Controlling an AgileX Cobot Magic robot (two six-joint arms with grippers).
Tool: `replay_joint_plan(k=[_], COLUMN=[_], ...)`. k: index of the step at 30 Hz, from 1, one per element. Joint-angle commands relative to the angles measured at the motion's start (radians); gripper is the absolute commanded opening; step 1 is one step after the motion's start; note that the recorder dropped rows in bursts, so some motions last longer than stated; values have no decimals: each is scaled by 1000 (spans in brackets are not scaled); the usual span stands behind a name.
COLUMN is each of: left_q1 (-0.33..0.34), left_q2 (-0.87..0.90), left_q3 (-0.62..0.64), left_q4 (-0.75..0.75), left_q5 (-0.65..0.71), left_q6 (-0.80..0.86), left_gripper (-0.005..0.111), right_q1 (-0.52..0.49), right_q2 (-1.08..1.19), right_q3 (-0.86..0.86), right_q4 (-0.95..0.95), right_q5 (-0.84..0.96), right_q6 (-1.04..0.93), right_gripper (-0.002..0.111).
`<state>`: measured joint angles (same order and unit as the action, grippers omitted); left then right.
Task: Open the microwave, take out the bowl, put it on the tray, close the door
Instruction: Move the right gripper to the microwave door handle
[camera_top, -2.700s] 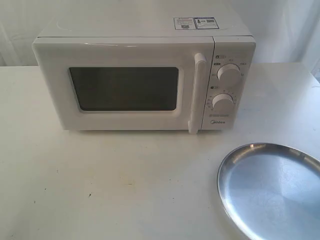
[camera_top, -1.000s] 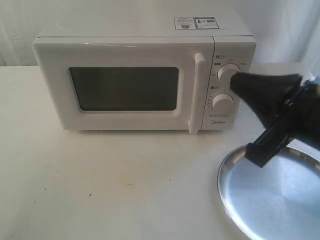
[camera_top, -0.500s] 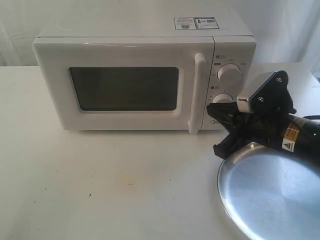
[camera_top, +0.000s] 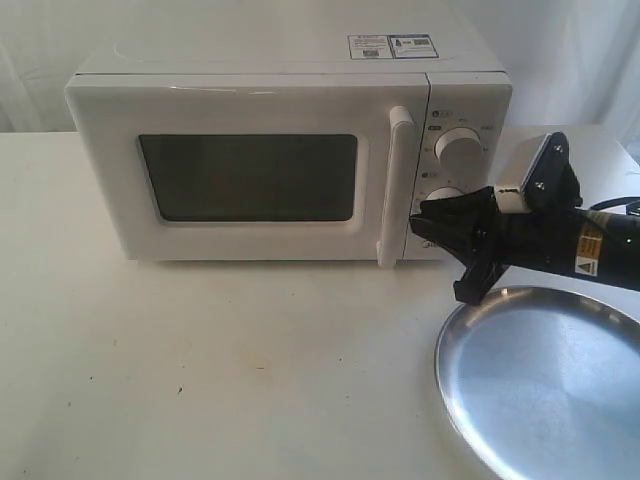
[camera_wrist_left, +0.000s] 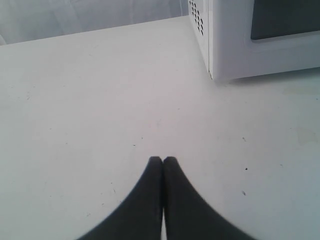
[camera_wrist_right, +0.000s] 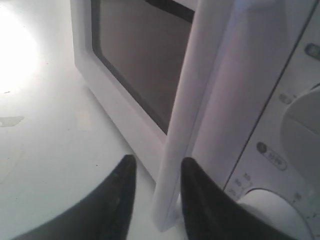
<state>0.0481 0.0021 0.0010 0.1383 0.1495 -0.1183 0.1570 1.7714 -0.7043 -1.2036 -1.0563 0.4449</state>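
Note:
The white microwave (camera_top: 270, 100) stands at the back of the table with its door (camera_top: 110, 180) shut. My right gripper (camera_top: 425, 225) is open at the lower end of the vertical bar handle (camera_top: 393, 180). In the right wrist view the right finger overlaps the handle's right edge, with a gap only on the left. The silver tray (camera_top: 545, 385) lies at the front right, with nothing on it. My left gripper (camera_wrist_left: 163, 159) is shut and holds nothing, well above the table, out in front and to the left of the microwave. The bowl is hidden.
Two round knobs are on the control panel; the upper knob (camera_top: 457, 149) shows fully and my right arm partly covers the lower one. The right arm (camera_top: 580, 245) stretches in from the right above the tray's far rim. White table (camera_top: 200, 360) spreads in front.
My right arm came in from the right, swung down and turned. Its fingers moved left from right of the tray to the foot of the door handle. The door has stayed shut.

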Motion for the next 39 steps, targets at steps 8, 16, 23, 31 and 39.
replay_joint_plan(k=[8, 16, 23, 31, 39], left_q1=[-1, -1, -1, -1, -1], left_q2=[-2, -2, -2, -2, -2], left_q3=[-1, -1, -1, -1, -1], left_q4=[-3, -3, -3, -3, -3], left_q5=[1, 1, 1, 1, 1], left_q6=[-7, -7, -7, -7, -7], left_gripper=[0, 0, 0, 0, 0], right_q1=[-6, 68, 111, 111, 111], right_q2=[79, 132, 146, 146, 146], right_q3=[-90, -184, -216, -216, -214], right_q4=[53, -50, -51, -39, -57], right_q5=[-42, -31, 19, 17, -165], right_q6=[6, 99, 101, 97, 53], right_gripper=[45, 45, 31, 0, 0])
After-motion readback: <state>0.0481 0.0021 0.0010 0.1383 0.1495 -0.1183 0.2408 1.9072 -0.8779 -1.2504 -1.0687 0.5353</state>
